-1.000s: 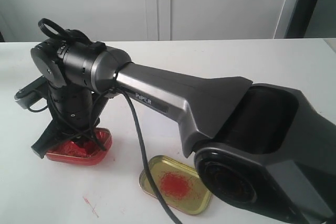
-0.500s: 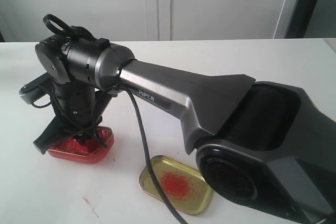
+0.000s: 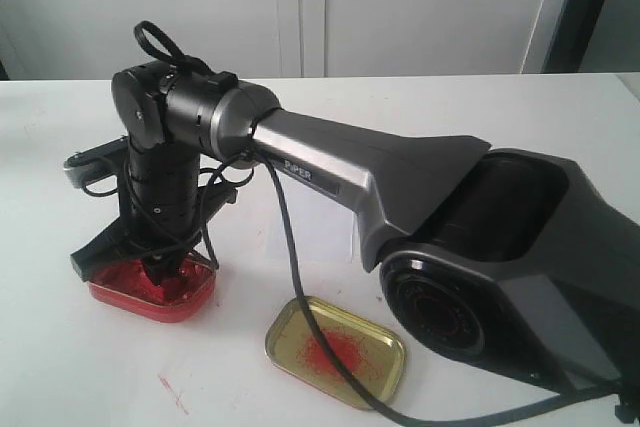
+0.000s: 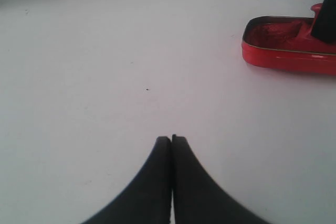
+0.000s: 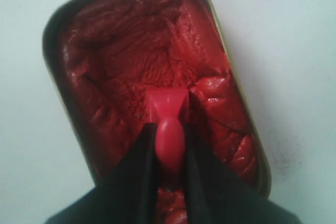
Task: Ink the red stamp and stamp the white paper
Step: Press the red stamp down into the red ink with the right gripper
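Only the right wrist view shows the right tool (image 5: 170, 129) clamped on the knob of the red stamp (image 5: 167, 104), whose block sits in the paste of the red tin (image 5: 51, 45). From outside, dark fingers hide the stamp. The right arm (image 3: 380, 177) reaches to the left side of the bench (image 3: 520, 107), wrist pointing down. The left tool (image 4: 171, 141) is closed on nothing.

The red stamp (image 5: 168, 121) is bright, glossy red against the darker, rumpled crimson paste (image 5: 126, 51) filling the tin (image 3: 150, 305). The lid (image 3: 378, 355) is gold with a speckled red blotch (image 3: 333, 352) at its centre. The table (image 3: 480, 107) is white, a thin red streak (image 3: 172, 394) at the lid's nine o'clock.
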You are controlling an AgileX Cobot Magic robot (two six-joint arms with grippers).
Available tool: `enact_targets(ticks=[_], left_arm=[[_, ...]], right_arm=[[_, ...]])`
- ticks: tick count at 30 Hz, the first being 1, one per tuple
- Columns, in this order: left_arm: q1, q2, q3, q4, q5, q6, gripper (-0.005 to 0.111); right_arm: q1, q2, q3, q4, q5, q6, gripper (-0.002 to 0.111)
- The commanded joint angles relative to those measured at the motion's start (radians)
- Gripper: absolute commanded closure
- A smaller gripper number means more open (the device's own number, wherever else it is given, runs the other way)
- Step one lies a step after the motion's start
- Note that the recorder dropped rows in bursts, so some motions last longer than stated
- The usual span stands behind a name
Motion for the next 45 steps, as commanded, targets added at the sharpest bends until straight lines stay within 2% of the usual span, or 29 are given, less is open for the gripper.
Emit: enact_targets(ticks=[1,15,45], left_arm=[[0.002,-0.005,0.010,0.000,0.007,0.000,0.107],[0.002,-0.005,0.010,0.000,0.007,0.000,0.107],[0.002,-0.005,0.010,0.000,0.007,0.000,0.107]], right_arm=[[-0.030,-0.005,0.003,0.039,-0.003,0.008,0.108],[-0.039,0.023,0.003,0.089,0.006,0.004,0.108],[-0.041,-0.036,0.000,0.074,0.006,0.004,0.108]])
